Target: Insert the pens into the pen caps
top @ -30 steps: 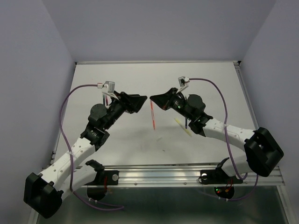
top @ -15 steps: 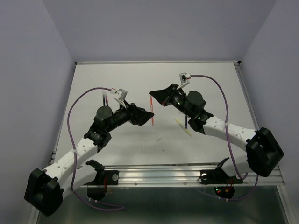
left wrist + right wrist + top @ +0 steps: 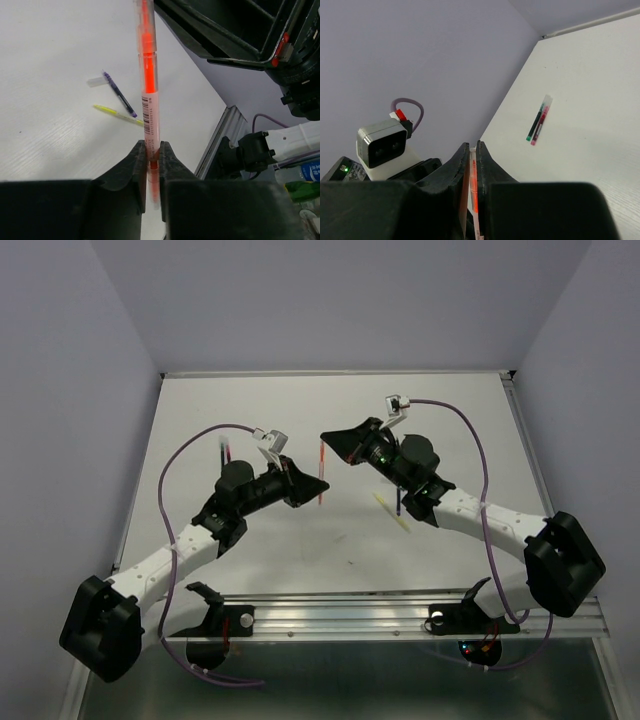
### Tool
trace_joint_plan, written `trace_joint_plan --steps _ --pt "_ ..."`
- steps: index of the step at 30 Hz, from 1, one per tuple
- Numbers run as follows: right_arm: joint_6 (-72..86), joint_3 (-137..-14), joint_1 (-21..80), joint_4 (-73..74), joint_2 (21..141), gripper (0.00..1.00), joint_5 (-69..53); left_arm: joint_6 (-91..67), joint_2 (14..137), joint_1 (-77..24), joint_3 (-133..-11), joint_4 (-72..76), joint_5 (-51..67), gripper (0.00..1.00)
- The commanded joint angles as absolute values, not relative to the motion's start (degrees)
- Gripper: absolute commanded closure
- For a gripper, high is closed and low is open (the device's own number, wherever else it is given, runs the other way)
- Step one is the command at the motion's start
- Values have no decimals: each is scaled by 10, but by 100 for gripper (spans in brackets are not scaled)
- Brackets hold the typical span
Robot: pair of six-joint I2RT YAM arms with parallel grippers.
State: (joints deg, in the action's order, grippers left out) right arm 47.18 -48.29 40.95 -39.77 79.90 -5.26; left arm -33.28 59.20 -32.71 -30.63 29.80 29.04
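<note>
While both grippers clamp one orange pen [image 3: 148, 100] off the table [image 3: 300, 400] — left gripper [image 3: 152, 147] near one end, right gripper [image 3: 472, 146] near the other — capping looks under way. Lying well clear: blue pen [image 3: 120, 94] with pale cap [image 3: 95, 81] at its tip, yellow pen [image 3: 117, 114], green pen [image 3: 536, 124] beside red pen [image 3: 540, 125]. Seating unverifiable; nothing seems to obstruct.

Orange pen [image 3: 149, 95]: upper end beyond left wrist view's edge

White table [image 3: 250, 400], pale lilac walls [image 3: 330, 300], metal rail at near edge [image 3: 400, 612]
</note>
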Motion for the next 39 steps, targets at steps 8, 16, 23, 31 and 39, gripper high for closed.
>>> trace_joint_plan --steps 8,16,23,31,39 --pt "459 -479 413 -419 818 99 -86 -316 559 -330 -360 347 258 100" --pt "403 -430 430 -403 787 99 -101 -338 544 -330 -380 337 178 100" --pt "365 -425 441 -377 790 99 -141 -352 564 -330 -389 345 186 100" --pt "366 -432 441 -375 775 97 -99 -355 562 -330 -380 350 199 100" --pt "367 -506 441 -359 769 44 24 -350 569 -329 -371 308 216 100"
